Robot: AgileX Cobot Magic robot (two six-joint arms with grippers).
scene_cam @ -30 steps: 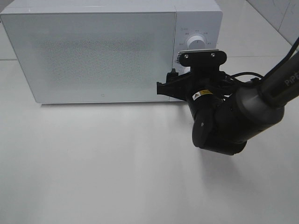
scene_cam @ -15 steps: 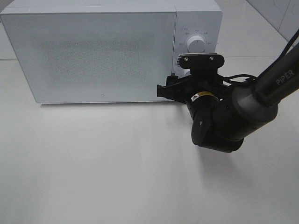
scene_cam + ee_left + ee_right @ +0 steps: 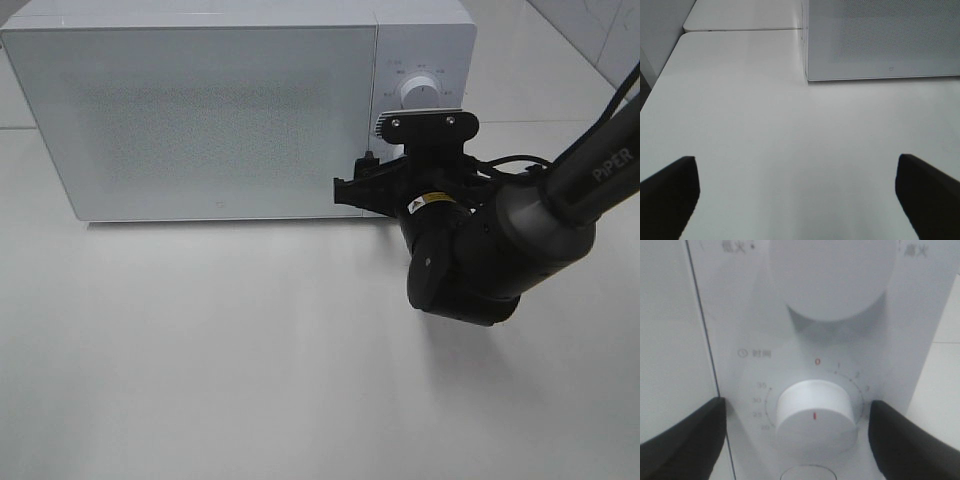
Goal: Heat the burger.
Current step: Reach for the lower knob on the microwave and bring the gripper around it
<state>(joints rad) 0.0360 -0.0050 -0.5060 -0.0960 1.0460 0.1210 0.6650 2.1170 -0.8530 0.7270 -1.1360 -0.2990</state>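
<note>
Microwave (image 3: 220,110) fills the high view from nine o'clock round to one o'clock, its door shut, standing on the white table (image 3: 200,350). The right arm comes in from three o'clock, and the right gripper (image 3: 372,182) sits against the control panel just below the upper knob (image 3: 420,90). The burger shows nowhere on the table (probably it is behind that frosted door, though nothing proves it).

From the left wrist, the left gripper (image 3: 797,185) hangs over bare table with its fingers (image 3: 670,190) spread wide and nothing between them. The microwave's front corner lies well ahead of it.

From the right wrist, the timer knob (image 3: 815,417) sits squarely between the two dark fingers (image 3: 685,435), which stand apart on either side and do not touch it. On its dial the zero is at twelve o'clock, with the minutes running clockwise from there.

The step in hand looks like setting the timer. To do it well, the gripper should keep the knob centred, push in a little so the pads meet its side wall rather than its rim, and close evenly. It should then turn about the knob's own axis, clockwise, without dragging sideways, which would slip the grip or shove the oven.
</note>
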